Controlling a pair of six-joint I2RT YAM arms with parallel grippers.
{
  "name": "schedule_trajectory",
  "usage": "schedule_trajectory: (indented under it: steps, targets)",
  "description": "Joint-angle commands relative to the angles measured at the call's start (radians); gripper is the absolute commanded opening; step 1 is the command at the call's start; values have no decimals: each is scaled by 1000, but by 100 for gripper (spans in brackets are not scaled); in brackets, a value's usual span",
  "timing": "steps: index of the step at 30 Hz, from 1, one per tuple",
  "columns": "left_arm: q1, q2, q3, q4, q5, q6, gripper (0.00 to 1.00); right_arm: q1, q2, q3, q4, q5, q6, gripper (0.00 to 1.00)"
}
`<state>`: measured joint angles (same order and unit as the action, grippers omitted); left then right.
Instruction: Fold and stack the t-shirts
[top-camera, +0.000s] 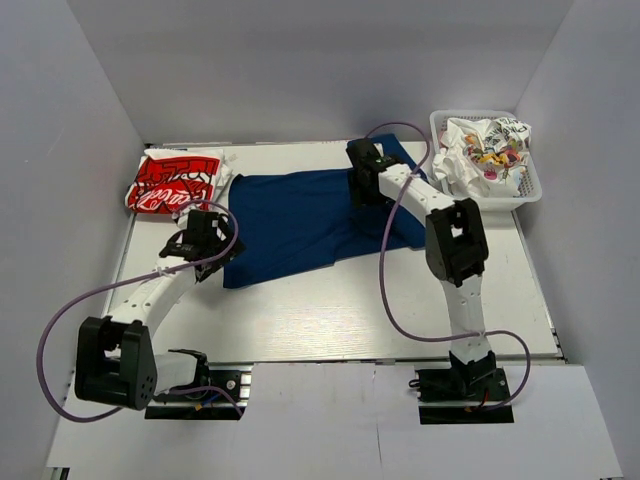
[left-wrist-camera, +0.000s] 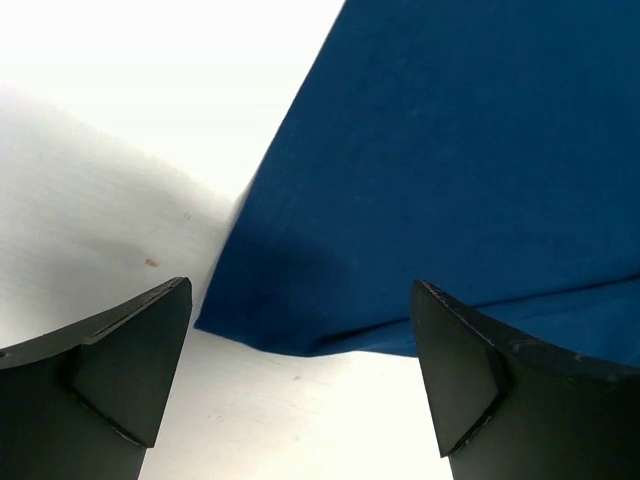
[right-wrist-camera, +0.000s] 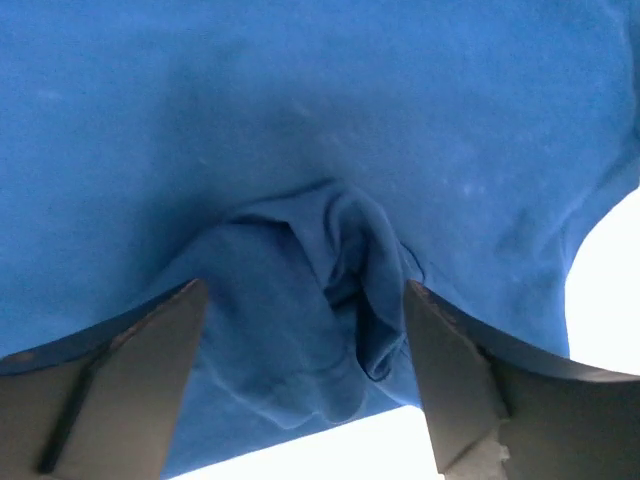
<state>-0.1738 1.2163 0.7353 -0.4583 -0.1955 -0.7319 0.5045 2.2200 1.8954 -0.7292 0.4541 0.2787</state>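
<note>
Counted one red-and-white tee (top-camera: 172, 182) folded, just beyond the left gripper (left-wrist-camera: 300, 290). Found the navy tee (top-camera: 300, 220) spread flat, unfolded, between both grippers. Spotted white tees (top-camera: 487, 150) heaped in the basket (top-camera: 520, 198), right of the right gripper (right-wrist-camera: 305, 288). Judged most work left. Saw both jaws spread, holding nothing: left over the navy hem corner, right astride a loose cloth ridge. Noted bare table (top-camera: 350, 310) on the near side of both.

You can read one name here: the red-and-white t-shirt (top-camera: 172, 183) at the far left of the table (top-camera: 330, 310) bears white lettering that reads "Coca-Cola", and the white t-shirts (top-camera: 487, 150) in the far-right basket (top-camera: 534, 178) show only illegible coloured prints.
</note>
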Motion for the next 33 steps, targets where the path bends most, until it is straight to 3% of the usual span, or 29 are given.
schedule_trajectory:
  steps: [1,5,9,19,23,26,30,31,32,33]
  targets:
    - [3,25,24,-48,-12,-18,100,-6,-181,-55,42,-69,-53,87]
    - [3,34,12,-48,-30,-41,100,-23,-409,-452,284,-153,-38,88]
    - [3,34,-13,-66,-48,-81,100,-29,-525,-640,344,-238,8,88]
    - [13,58,-99,-23,-39,-161,100,-66,-559,-749,464,-313,73,86]
    - [13,110,-120,43,14,-170,90,-76,-510,-719,526,-347,48,83]
    - [13,169,-120,52,34,-170,77,-80,-461,-697,516,-351,47,81]
    - [13,227,-111,85,59,-152,42,-84,-408,-677,525,-322,56,69]
    - [13,236,-111,86,68,-152,14,-86,-405,-677,542,-319,56,62]
    - [13,236,-97,86,68,-152,0,-87,-405,-677,544,-327,54,39]
    - [13,250,-83,86,68,-141,0,-89,-408,-673,553,-340,54,29]
